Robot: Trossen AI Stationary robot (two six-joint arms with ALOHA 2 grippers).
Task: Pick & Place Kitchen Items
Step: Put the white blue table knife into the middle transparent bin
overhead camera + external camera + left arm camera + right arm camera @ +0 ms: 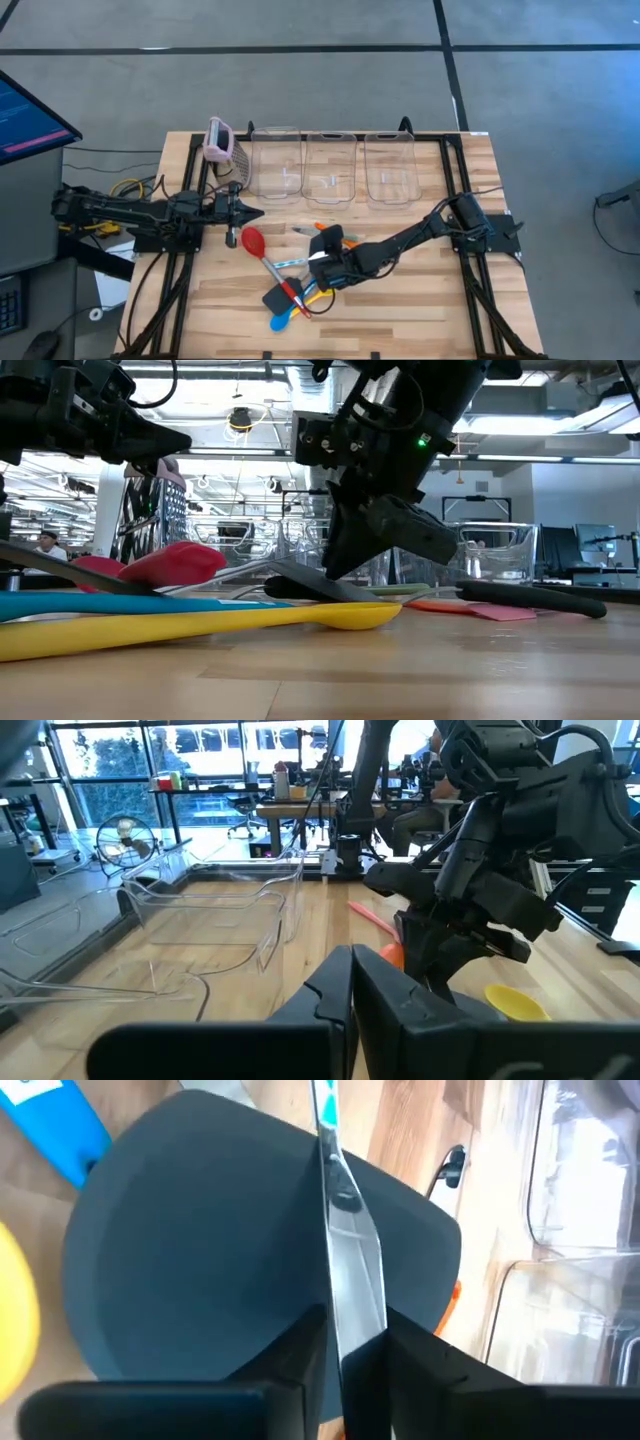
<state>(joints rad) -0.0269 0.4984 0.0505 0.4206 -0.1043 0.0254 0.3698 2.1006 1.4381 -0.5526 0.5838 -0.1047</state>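
The utensils lie in a pile near the table's middle: a red spoon (pixel 252 241), a black spatula (pixel 278 298), a blue spoon (pixel 280 322) and a yellow spoon (pixel 200 622). An orange-pink spatula (pixel 470 607) lies behind them. My right gripper (pixel 322 268) reaches down into the pile, closing on a thin clear-teal tool (pixel 345 1270). A dark grey rounded blade (pixel 200 1260) sits right behind that tool. My left gripper (pixel 255 212) hovers shut over the table's left part, touching nothing. My right gripper does not yet pinch the clear-teal tool, whose clear stem (pixel 352 1305) lies between the two fingers (pixel 300 1350). The stem runs straight on from the fingers, across the dark blade, to its teal end (pixel 325 1110). The fingers slant down from the table's right side. Whether the tool is off the pile, I cannot tell.
Three clear bins (pixel 330 168) stand in a row along the far edge. The pink-topped grater (pixel 220 140) stands at their left. Bare wood lies to the right of the pile and along the near edge. A monitor (pixel 30 115) sits off the table's left.
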